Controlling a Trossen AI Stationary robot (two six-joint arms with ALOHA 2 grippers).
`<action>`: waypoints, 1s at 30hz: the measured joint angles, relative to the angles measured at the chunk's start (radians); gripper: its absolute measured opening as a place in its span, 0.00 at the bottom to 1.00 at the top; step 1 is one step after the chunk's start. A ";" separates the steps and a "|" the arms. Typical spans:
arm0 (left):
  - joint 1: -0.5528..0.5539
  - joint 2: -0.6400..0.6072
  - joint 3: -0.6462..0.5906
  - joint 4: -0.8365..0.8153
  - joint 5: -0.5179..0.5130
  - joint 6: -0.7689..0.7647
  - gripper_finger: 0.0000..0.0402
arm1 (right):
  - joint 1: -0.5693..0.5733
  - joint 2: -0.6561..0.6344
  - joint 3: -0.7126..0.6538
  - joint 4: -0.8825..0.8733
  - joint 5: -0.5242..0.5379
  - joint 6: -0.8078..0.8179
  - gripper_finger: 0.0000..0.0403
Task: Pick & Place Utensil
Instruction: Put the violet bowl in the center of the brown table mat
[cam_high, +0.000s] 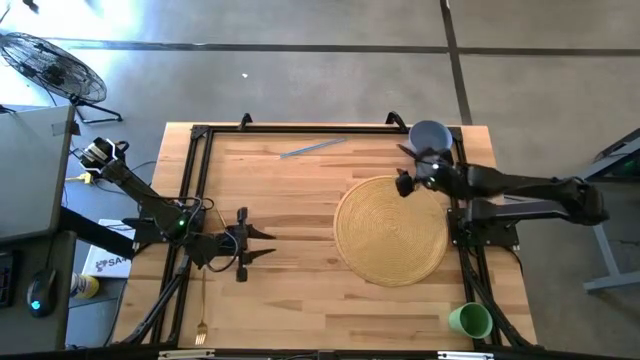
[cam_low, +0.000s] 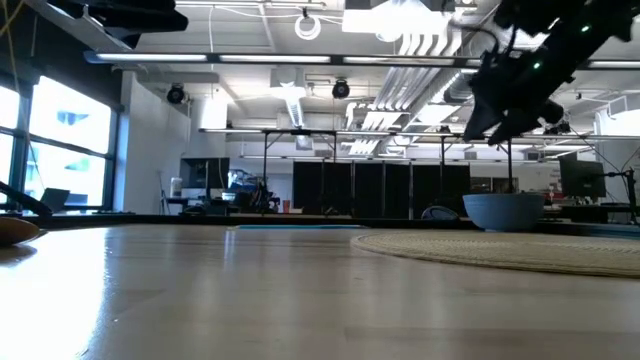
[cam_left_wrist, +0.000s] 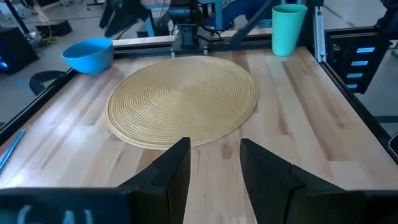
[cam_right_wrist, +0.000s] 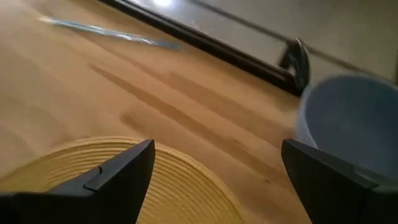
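Utensil: a thin blue utensil lies flat at the bench's far side, left of the blue bowl.
Handling: probably light, stiff, slippery; pinch mid-handle.
Mat: round woven placemat, ribbed.
Left gripper: fingers apart, empty, near-left.
Right gripper: fingers wide, empty, over the mat's far edge.

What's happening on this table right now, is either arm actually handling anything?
Neither arm holds anything. The right gripper hangs open over the far edge of the round woven mat, close to the blue bowl. The left gripper waits open above bare wood on the table's left side, pointing at the mat. A thin blue utensil lies untouched near the far edge, a gold fork lies at the near left edge, and a green cup stands at the near right corner.
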 joint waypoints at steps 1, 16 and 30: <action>0.000 0.000 0.000 0.000 -0.001 0.000 0.34 | -0.039 0.029 0.007 0.004 -0.015 -0.002 0.85; 0.000 0.000 0.000 -0.001 0.007 -0.005 0.34 | -0.462 0.383 0.030 0.198 -0.128 -0.013 0.85; 0.000 0.000 0.000 -0.001 0.008 -0.005 0.34 | -0.497 0.514 0.030 0.308 -0.139 0.002 0.75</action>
